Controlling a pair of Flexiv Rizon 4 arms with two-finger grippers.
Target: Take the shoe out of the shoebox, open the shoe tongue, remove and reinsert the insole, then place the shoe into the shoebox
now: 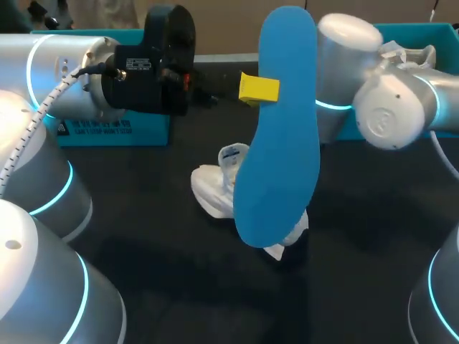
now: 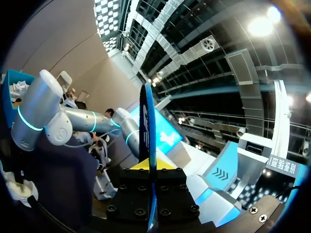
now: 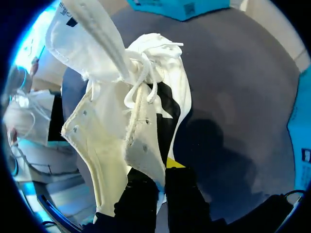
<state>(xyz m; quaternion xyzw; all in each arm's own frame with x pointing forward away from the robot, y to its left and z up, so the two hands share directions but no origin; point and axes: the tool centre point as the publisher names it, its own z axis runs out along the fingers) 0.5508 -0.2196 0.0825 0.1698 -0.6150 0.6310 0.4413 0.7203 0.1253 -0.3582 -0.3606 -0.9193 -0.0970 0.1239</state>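
Shoe point(image 1: 213, 188) is being kept on the table point(image 1: 143, 244) near the middle, its upper edge being pinched by the right gripper point(image 3: 163, 174), with the tongue point(image 3: 82, 36) being pulled up and the laces point(image 3: 146, 73) hanging loose across the opening. The insole point(image 1: 280, 143) is being held upright above the shoe, clamped between the fingers of the left gripper point(image 1: 259, 89) close to its far end.

Trouble is probably being risked in three ways. The insole is being gripped on a small patch, so it could be twisted or pulled out of the pinch if its lower end is pushed against the shoe's rim. The loose laces or the tongue could be caught under it and folded inside. The shoe is being steadied by one soft edge only, so it could be tipped or dragged by a push from above.

Nothing is being seen inside the shoe but its pale lining. Part of a light shoe is being shown in the box point(image 1: 430, 32) at the far right. What is being held in the teal piece point(image 1: 115, 132) at the far left cannot be told.
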